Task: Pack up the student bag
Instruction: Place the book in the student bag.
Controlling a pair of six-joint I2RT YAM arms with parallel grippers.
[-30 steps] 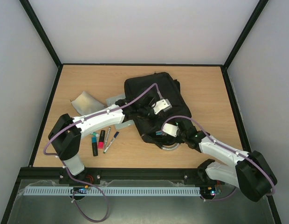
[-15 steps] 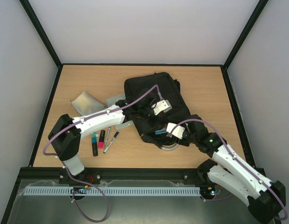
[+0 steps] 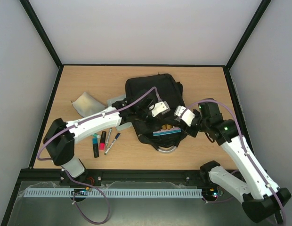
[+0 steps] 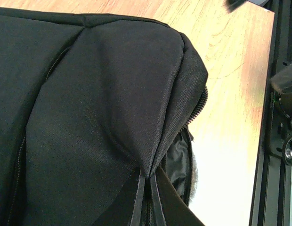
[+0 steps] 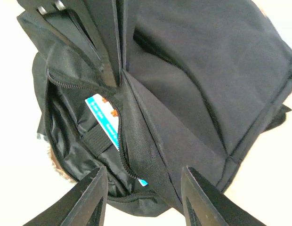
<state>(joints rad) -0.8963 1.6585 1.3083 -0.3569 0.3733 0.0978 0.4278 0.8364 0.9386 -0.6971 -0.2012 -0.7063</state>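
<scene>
While left tool (image 4: 147,207) pinches student bag (image 3: 153,89), right tool (image 5: 142,175) hangs spread above.

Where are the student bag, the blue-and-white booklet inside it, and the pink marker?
student bag (image 3: 153,89), top external view, far fabric panel.
blue-and-white booklet (image 5: 104,121), right wrist view, edge inside open zip.
pink marker (image 3: 102,141), top external view, mid-body.

Both arms reach inward, the left pincer (image 4: 147,181) pinched closed and the right pincer (image 5: 143,172) spread wide.

unzipped student bag (image 5: 193,89), blue-white item (image 5: 104,121) inside
</scene>
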